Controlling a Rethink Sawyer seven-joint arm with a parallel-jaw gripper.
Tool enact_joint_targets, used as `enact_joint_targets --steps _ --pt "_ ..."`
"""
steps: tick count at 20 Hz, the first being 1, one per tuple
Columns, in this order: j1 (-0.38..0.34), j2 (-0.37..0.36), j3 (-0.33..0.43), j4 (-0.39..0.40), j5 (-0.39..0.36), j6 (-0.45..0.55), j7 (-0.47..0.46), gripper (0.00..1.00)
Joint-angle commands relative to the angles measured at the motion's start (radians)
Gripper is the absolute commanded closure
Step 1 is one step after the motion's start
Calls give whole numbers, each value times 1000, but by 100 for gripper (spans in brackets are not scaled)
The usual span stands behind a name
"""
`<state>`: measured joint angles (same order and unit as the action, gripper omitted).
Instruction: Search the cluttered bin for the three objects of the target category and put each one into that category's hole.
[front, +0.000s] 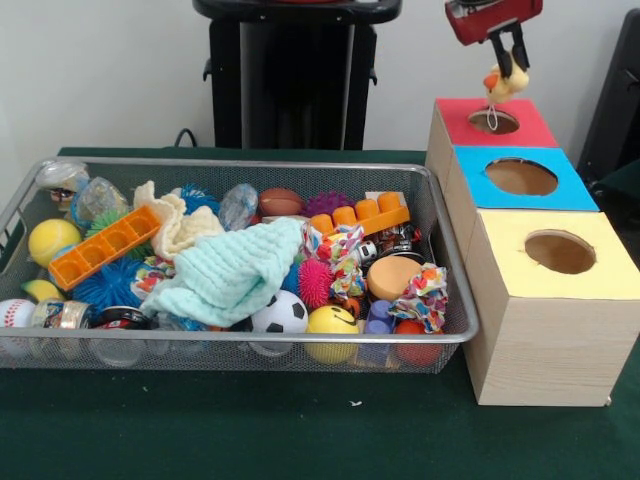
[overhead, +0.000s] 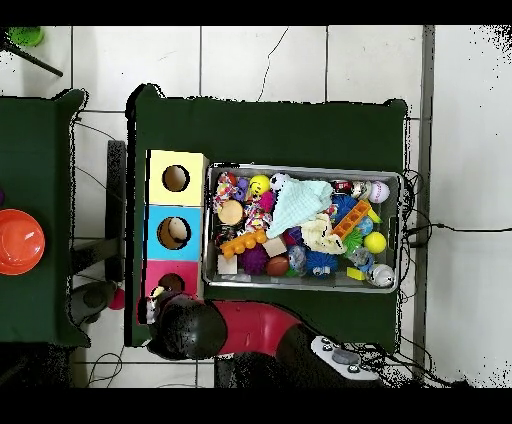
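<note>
**Gripper holding a small toy over the red box**

The red and black gripper (front: 510, 62) is hanging above the wooden box with the red top (front: 520, 125), its dark fingers clenched on a small yellow and orange soft toy (front: 505, 82). A thin loop is dangling from the toy toward the round hole (front: 494, 121) in that top. Beside it, the wooden box with the blue top (front: 560, 185) and the wooden box with the yellow top (front: 520, 265) are standing in a row, touching each other.

The wide silver wire-mesh bin (front: 438, 210) is sitting on the dark green table (front: 300, 430), just beside the boxes. Inside, a pale mint knitted cloth (front: 228, 280) is lying over mixed toys, near a black and white miniature football (front: 279, 313) and an orange plastic tray (front: 104, 247).
</note>
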<state>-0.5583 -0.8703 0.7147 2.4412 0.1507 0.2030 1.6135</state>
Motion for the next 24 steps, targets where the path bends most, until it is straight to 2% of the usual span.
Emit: enact_joint_targets --steps 1,2,3,7,8,11,24 --pt "0 22 15 -24 48 -76 249 100" --pt "6 18 6 -28 39 -81 241 100" --pt "6 18 5 -28 41 -85 244 0" --pt "30 7 -28 -36 37 -67 233 0" --pt "31 14 -26 -43 24 -95 228 0" --pt "15 16 3 -46 28 -72 216 0" --pt "22 -7 -21 -60 17 -26 183 0"
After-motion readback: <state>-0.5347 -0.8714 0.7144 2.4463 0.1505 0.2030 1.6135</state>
